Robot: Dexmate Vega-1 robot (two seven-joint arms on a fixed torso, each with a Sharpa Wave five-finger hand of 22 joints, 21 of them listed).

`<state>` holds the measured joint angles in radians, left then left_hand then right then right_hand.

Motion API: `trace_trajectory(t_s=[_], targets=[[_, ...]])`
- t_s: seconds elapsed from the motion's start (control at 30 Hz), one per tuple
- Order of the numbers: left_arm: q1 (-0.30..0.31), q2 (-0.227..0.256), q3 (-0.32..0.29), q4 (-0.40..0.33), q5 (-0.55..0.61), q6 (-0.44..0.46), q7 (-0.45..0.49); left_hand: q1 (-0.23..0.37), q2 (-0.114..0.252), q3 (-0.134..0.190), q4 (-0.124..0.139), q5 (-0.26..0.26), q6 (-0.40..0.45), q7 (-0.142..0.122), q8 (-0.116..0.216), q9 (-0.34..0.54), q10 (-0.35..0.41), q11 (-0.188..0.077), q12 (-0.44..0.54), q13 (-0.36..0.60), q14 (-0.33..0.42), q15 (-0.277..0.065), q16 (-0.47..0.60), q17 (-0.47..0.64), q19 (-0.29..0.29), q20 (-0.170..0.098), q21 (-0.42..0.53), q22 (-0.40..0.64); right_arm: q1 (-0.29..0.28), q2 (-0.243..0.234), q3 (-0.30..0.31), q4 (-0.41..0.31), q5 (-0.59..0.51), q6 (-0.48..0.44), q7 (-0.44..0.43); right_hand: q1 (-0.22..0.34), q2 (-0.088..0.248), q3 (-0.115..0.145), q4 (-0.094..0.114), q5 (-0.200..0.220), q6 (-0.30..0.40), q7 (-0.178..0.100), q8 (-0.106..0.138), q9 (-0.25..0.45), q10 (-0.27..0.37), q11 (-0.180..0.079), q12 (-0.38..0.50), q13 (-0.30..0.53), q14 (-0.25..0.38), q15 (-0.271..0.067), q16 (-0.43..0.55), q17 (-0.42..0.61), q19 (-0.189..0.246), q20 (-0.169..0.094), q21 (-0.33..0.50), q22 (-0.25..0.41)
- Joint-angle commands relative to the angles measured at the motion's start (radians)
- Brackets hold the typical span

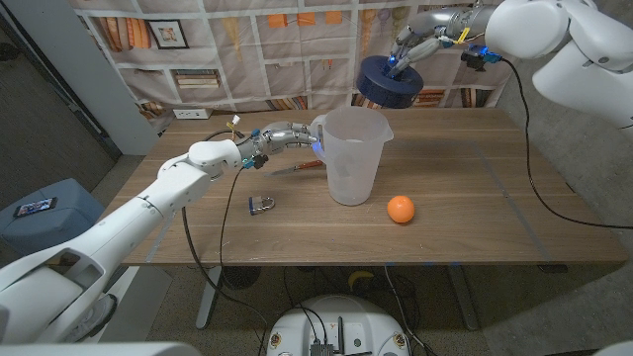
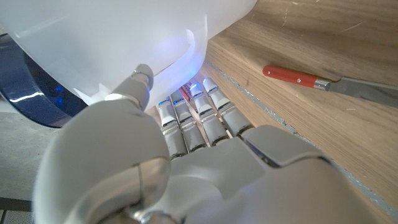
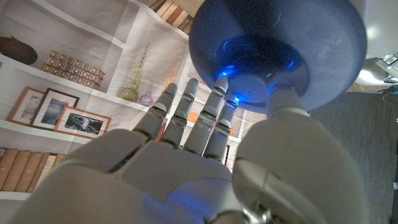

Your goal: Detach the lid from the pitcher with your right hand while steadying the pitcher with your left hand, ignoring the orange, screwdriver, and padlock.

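While left hand (image 1: 280, 135) grips pitcher (image 1: 350, 156), right hand (image 1: 413, 51) holds lid (image 1: 390, 80) aloft.

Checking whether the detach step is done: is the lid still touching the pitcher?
Apart. In the head view the right hand holds the lid in the air, above and behind the pitcher, with wall backdrop visible between them.

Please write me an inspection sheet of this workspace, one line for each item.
Surface: wooden table, bare at right.
Job's things: translucent plastic pitcher upright, open; dark blue round lid lifted above it.
Clutter: orange, small metal padlock, red-handled screwdriver.
Hands: left hand grips the pitcher's handle side; right hand holds the lid.
Cables: black cable hanging from right arm.
Surroundings: printed bookshelf backdrop.
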<state>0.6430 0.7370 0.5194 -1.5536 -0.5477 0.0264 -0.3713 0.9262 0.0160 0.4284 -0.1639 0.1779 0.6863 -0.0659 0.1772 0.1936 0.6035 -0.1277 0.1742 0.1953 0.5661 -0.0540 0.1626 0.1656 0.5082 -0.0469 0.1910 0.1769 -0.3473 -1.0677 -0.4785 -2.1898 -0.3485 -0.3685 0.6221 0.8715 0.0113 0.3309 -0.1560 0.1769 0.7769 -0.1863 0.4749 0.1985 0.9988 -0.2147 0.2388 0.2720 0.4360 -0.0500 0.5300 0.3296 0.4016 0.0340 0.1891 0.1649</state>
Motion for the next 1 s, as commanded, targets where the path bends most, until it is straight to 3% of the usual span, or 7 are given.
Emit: trace_trajectory(t_s=[0.03, 0.3, 0.4, 0.5, 0.77, 0.9, 1.0], targets=[[-0.022, -0.003, 0.006, 0.031, -0.024, -0.014, -0.07, -0.004, -0.013, -0.016, 0.001, 0.001, -0.03, -0.002, 0.0, 0.003, -0.034, 0.007, 0.001, 0.001, -0.035, -0.065, 0.005, 0.003, -0.023, -0.05, -0.005, 0.001, 0.014, 0.006, -0.023, 0.035, -0.029, -0.009, 0.018, 0.078, 0.081, -0.001, 0.0, 0.007, 0.031, -0.033, 0.001, 0.005, 0.002, -0.008, 0.004, 0.002, 0.001, -0.139, -0.001, 0.0, -0.001, 0.006, -0.001, 0.003], [-0.041, -0.008, 0.004, 0.072, -0.047, -0.032, -0.13, -0.028, -0.016, -0.051, 0.008, 0.001, -0.132, -0.003, -0.003, -0.001, -0.15, 0.038, 0.0, -0.003, -0.137, -0.018, 0.003, 0.004, -0.079, -0.02, -0.008, -0.002, 0.025, 0.017, -0.041, 0.064, -0.056, -0.01, 0.027, 0.079, 0.082, -0.001, 0.0, 0.007, 0.03, -0.033, 0.0, 0.005, 0.001, -0.009, 0.003, 0.003, 0.0, -0.141, -0.002, 0.0, -0.002, 0.005, -0.001, 0.003], [-0.051, 0.007, 0.004, 0.069, -0.048, -0.016, -0.147, -0.044, -0.017, -0.068, 0.012, -0.002, -0.161, -0.004, 0.001, -0.002, -0.209, 0.063, 0.0, -0.005, -0.19, 0.002, 0.004, 0.003, -0.099, -0.012, -0.006, -0.002, 0.021, 0.015, -0.043, 0.067, -0.066, -0.017, 0.028, 0.078, 0.083, -0.002, 0.0, 0.007, 0.031, -0.033, 0.0, 0.004, 0.001, -0.009, 0.003, 0.004, 0.0, -0.14, -0.002, 0.001, -0.002, 0.005, -0.001, 0.003], [-0.05, 0.016, -0.005, 0.066, -0.057, -0.016, -0.156, -0.055, -0.023, -0.079, 0.013, -0.004, -0.176, -0.01, 0.001, -0.003, -0.245, 0.058, -0.001, -0.008, -0.221, 0.006, 0.003, 0.003, -0.109, -0.009, -0.006, -0.003, 0.012, 0.012, -0.042, 0.071, -0.073, -0.027, 0.027, 0.076, 0.083, -0.003, 0.001, 0.006, 0.032, -0.033, 0.0, 0.005, 0.001, -0.009, 0.003, 0.005, 0.0, -0.138, -0.003, 0.0, 0.001, 0.003, 0.001, 0.003], [-0.05, 0.036, -0.023, 0.064, -0.082, -0.009, -0.182, -0.082, -0.016, -0.103, 0.016, -0.005, -0.26, -0.004, -0.002, -0.007, -0.352, 0.091, 0.002, -0.013, -0.318, 0.03, 0.005, 0.003, -0.184, 0.013, -0.011, -0.005, 0.001, 0.022, -0.057, 0.103, -0.09, -0.039, 0.02, 0.074, 0.082, -0.005, 0.001, 0.006, 0.032, -0.034, -0.002, 0.004, -0.002, -0.008, 0.001, 0.005, 0.0, -0.138, -0.005, 0.0, 0.001, 0.004, 0.0, 0.003], [-0.037, 0.04, -0.036, 0.064, -0.095, -0.018, -0.18, -0.1, 0.0, -0.113, 0.018, -0.004, -0.3, 0.004, -0.001, -0.009, -0.421, 0.104, 0.005, -0.015, -0.406, 0.06, 0.004, 0.002, -0.255, 0.016, -0.017, -0.006, 0.0, 0.027, -0.067, 0.113, -0.107, -0.056, 0.023, 0.076, 0.083, -0.005, 0.0, 0.006, 0.031, -0.034, -0.003, 0.004, -0.006, -0.008, -0.001, 0.005, 0.0, -0.14, -0.005, 0.0, -0.001, 0.004, 0.0, 0.003], [-0.03, 0.042, -0.044, 0.063, -0.102, -0.021, -0.173, -0.108, 0.004, -0.116, 0.02, -0.004, -0.32, 0.008, -0.004, -0.009, -0.439, 0.104, 0.004, -0.015, -0.425, 0.064, 0.004, 0.002, -0.281, 0.015, -0.019, -0.007, -0.004, 0.027, -0.068, 0.126, -0.105, -0.05, 0.019, 0.076, 0.084, -0.005, 0.0, 0.006, 0.031, -0.034, -0.003, 0.004, -0.006, -0.008, -0.001, 0.005, 0.0, -0.14, -0.006, 0.0, -0.001, 0.005, 0.0, 0.003]])
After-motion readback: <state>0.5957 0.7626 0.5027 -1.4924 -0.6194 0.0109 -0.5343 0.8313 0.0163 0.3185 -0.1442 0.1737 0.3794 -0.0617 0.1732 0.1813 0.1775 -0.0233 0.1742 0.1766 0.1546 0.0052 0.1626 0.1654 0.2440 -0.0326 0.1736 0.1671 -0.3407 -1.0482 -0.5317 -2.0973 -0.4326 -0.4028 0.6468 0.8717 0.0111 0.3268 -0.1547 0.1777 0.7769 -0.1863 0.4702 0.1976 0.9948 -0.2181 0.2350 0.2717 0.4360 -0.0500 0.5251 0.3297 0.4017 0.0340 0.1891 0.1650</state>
